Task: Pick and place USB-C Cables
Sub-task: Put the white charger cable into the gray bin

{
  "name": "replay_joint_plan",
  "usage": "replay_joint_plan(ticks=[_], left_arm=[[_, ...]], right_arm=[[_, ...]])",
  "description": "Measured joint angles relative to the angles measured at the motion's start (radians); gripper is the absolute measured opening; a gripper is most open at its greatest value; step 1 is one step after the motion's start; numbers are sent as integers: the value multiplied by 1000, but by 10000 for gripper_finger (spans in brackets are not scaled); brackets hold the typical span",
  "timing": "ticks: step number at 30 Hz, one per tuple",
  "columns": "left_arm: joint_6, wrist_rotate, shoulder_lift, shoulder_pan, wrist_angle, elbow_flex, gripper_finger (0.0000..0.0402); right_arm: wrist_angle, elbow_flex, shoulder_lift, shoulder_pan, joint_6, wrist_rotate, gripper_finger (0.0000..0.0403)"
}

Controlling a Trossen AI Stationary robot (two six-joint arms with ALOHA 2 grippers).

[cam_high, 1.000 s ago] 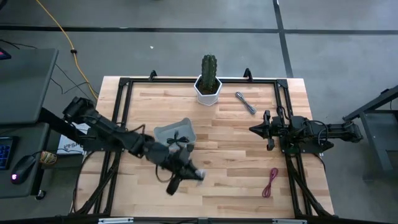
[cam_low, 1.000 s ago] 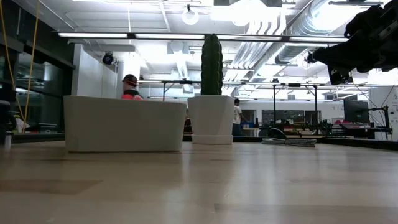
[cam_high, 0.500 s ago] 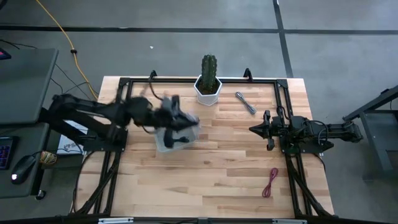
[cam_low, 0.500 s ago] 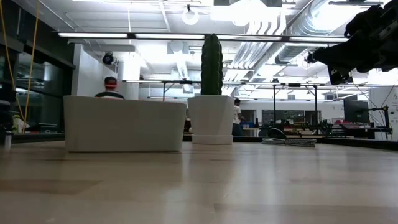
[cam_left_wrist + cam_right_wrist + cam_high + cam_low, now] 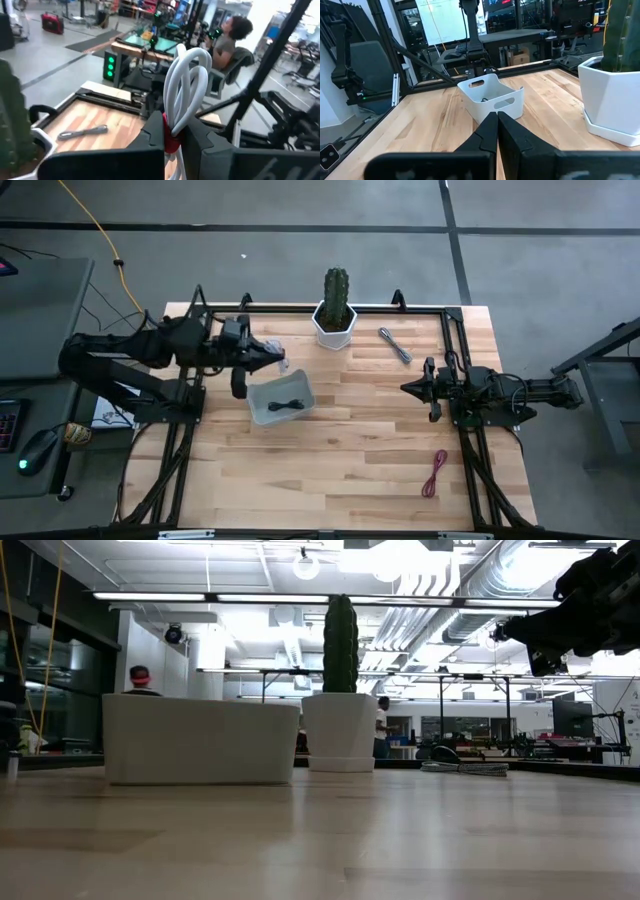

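My left gripper [image 5: 272,359] hangs over the table's far left part, just beyond the far left corner of the white bin [image 5: 281,399], shut on the white-with-red cable [image 5: 186,75]. The black cable [image 5: 290,405] lies on the bin's floor. On the boards lie the grey cable [image 5: 395,345], right of the cactus pot, and the dark red cable [image 5: 435,472], near the right front corner. My right gripper [image 5: 408,388] waits shut above the table's right side, and its wrist view shows the fingers [image 5: 495,127] closed. My left gripper pinches the white cable bundle between its two fingers [image 5: 150,142] at the red tie band [image 5: 170,139]. The white loops [image 5: 192,65] stick out past the fingertips. The fingers lie about level, pointing toward the table's right. The bundle is lifted clear of the table.
A cactus in a white pot [image 5: 336,310] stands at the middle of the far edge. A black frame [image 5: 300,308] runs around the tabletop. Bare boards lie between the bin and my right arm. People show in the room beyond the table.
My left gripper has swung from the table's near side, in front of the bin, up and across the bin toward the far left. It carried the white cable bundle lifted clear. It has also turned, and now points toward the table's right.
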State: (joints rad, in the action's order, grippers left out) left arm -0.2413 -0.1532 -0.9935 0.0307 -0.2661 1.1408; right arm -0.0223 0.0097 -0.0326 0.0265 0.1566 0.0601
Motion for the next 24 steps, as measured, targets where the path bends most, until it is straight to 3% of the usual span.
replay_joint_plan(ticks=[24], left_arm=[[26, 0, -20, -18, 8, 0, 3]], right_arm=[[0, 0, 0, 0, 0, 0, 0]])
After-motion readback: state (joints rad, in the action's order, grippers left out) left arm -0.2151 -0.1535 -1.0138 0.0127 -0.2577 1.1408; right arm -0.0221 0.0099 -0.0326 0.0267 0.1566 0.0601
